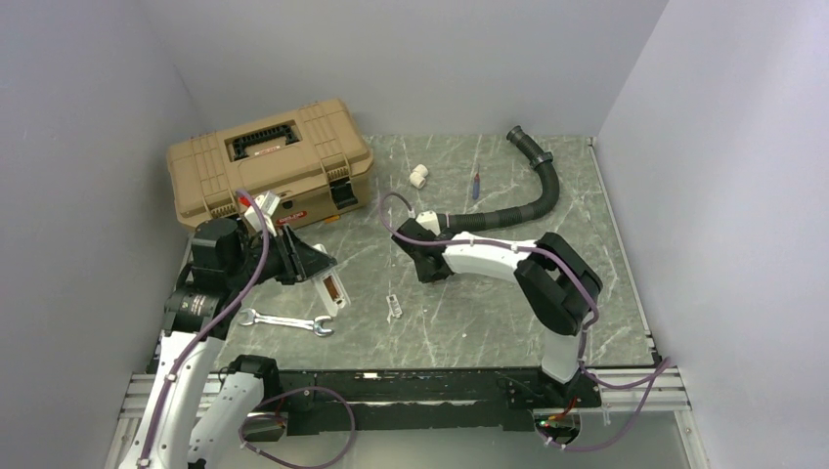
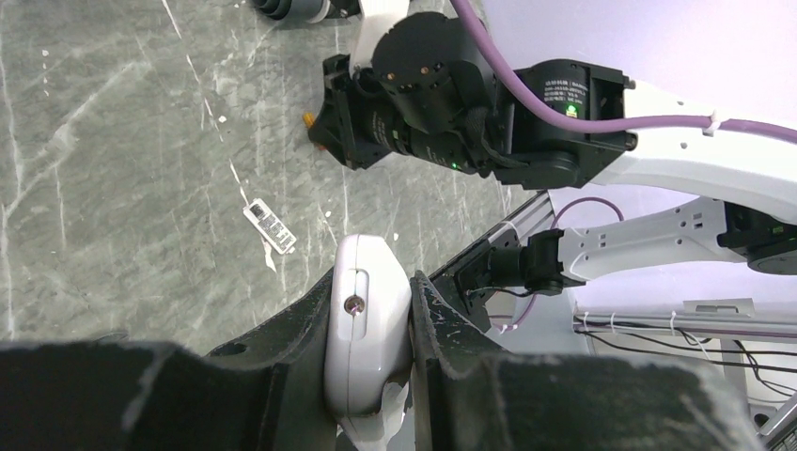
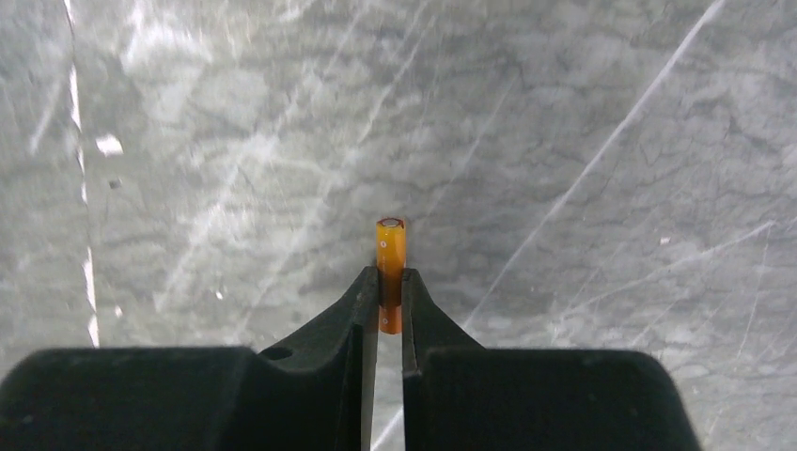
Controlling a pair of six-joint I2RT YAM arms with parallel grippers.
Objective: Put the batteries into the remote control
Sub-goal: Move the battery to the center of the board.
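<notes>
Remote control [image 1: 330,290] sits clamped in the left claw [image 2: 373,291] just beyond the wrench [image 1: 285,321]. Right of the wrench, the right claw [image 3: 390,282] pinches one battery [image 3: 390,246] close to the bench [image 1: 489,322]. Next, probably let it go on the bench, then grip it again.

- Battery [image 3: 391,254]: orange-copper, pale end cap.
- Remote control [image 2: 368,329]: white.
- Table [image 1: 489,322]: grey-green marble pattern, white veins.
- Toolbox [image 1: 269,161]: tan; black handle and latches.
- Wrench [image 1: 285,321]: silver.
- Corrugated hose [image 1: 553,188]: black.
- Pipe fitting [image 1: 419,176]: white.
- Arm cables [image 1: 235,293]: purple.
</notes>
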